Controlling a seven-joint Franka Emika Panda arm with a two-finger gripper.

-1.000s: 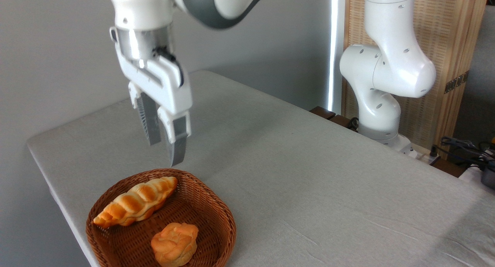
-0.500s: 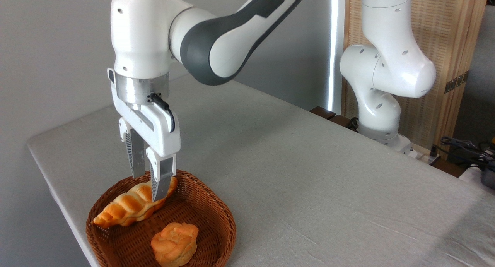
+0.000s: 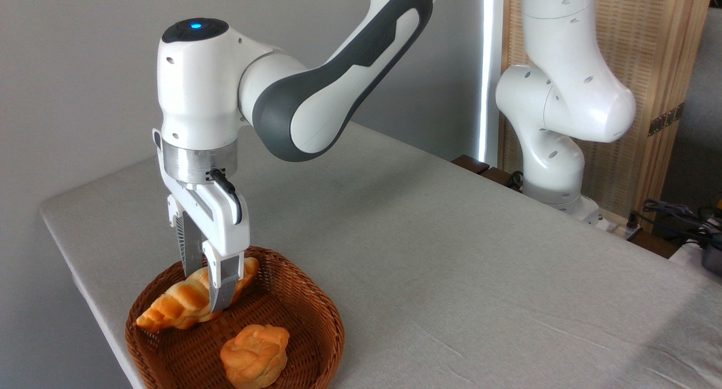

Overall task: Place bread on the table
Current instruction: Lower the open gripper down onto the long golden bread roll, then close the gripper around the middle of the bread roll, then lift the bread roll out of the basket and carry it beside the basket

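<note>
Bun (image 3: 255,355): small, round and knotted, lying at the front of the basket, apart from the loaf.
Basket (image 3: 316,304): brown wicker, near the front left corner of the table, holding both pieces.
Bread (image 3: 169,307): the long twisted loaf lies slantwise across the back of the basket, its pointed end toward the left rim; it is not yet on the table.
Gripper (image 3: 204,287): points straight down and straddles the loaf near its upper right half, one finger in front and one behind, fully open; whether the pads already touch the crust I cannot tell.
Table (image 3: 451,253): grey cloth top, bare ground to the right and behind the basket for setting the loaf down.
Arm base (image 3: 555,152): stands at the far right edge.
Risk, grip: the hold sits off the loaf's middle, so the long left end may sag or swing out on lifting.
Risk, basket: the tapered tip could catch the rim and drag the basket.
Risk, squeeze: the ridged, rounded crust may slip from the narrow fingers.
</note>
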